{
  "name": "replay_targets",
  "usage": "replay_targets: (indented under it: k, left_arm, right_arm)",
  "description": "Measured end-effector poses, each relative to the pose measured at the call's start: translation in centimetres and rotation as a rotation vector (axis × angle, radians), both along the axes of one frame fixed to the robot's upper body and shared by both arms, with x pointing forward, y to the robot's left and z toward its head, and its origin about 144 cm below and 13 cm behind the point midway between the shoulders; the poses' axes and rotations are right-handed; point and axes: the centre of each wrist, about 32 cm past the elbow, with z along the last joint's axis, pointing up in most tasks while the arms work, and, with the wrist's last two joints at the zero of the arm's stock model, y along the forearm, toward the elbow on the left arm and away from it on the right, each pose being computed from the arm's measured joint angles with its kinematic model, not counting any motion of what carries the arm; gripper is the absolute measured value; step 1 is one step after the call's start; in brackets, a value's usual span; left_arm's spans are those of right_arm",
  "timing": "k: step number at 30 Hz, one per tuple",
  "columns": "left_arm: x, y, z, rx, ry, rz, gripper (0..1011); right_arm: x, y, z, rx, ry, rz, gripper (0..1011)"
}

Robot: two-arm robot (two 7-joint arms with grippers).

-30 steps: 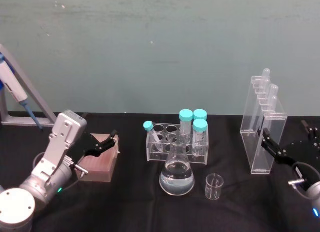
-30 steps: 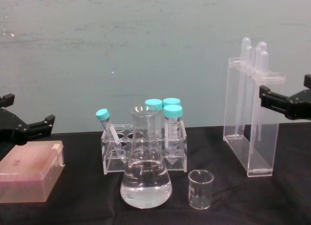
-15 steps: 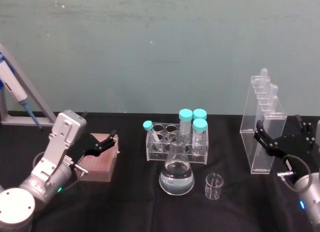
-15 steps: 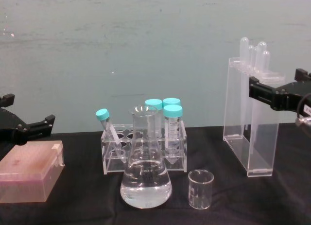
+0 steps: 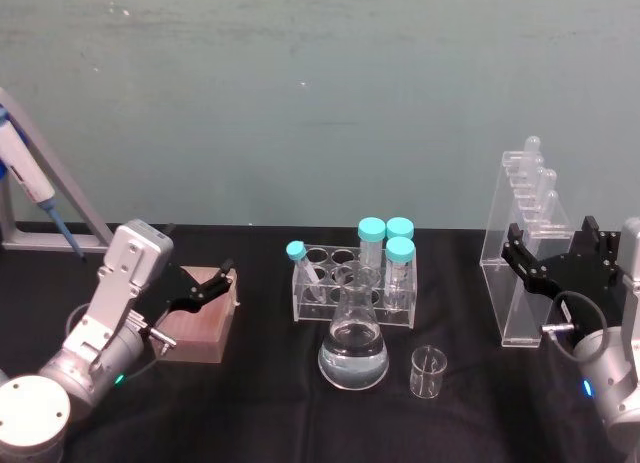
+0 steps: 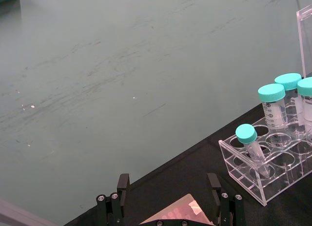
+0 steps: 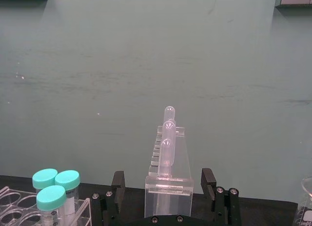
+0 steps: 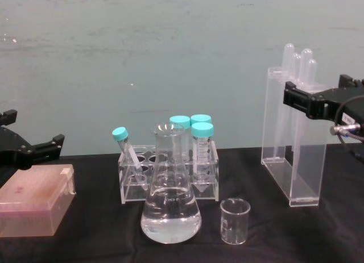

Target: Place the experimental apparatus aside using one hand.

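The black desk (image 5: 250,413) carries all the labware. The largest piece on it is the tall, narrow acrylic stand (image 5: 515,203), upright at the robot's right near the back edge. The right hand (image 5: 552,233) is level with the stand's upper half. Its fingers are spread wide, one on each flat face, and the right wrist view shows a gap on both sides, so nothing is gripped yet.

The main risk lies here. The stand is tall on a slim foot, so if one finger touches before the other it will likely rock or topple. The acrylic faces look slick, and a light squeeze may let the stand slide down through the fingers when lifted. Any tilt could also shake the long tubes (image 7: 168,133) loose from their slots.

The conical flask (image 5: 353,348) stands at centre front, part-filled with clear liquid. A stand swung low toward it could knock it over and spill the liquid. Just behind the flask is the tube rack (image 5: 320,283) with teal-capped tubes.

At the robot's left is a pink box (image 5: 200,328). The left hand (image 5: 212,283) idles over it, fingers wide.

Smallest is the beaker (image 5: 428,371), just right of the flask and apart from it. It looks light and easily clipped.
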Motion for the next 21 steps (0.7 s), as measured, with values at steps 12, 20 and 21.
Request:
replay_targets:
  k: [12,20,21]
  left_arm:
    - [0.0,0.0,0.0,0.000,0.000,0.000,1000]
    - [0.0,0.0,0.0,0.000,0.000,0.000,1000]
    - [0.0,0.0,0.0,0.000,0.000,0.000,1000]
  right_arm:
    - [1.1,0.2,0.1,0.002,0.000,-0.016,1000]
    - [1.9,0.1,0.1,0.008,0.003,-0.011,1000]
    - [2.0,0.1,0.1,0.008,0.003,-0.008,1000]
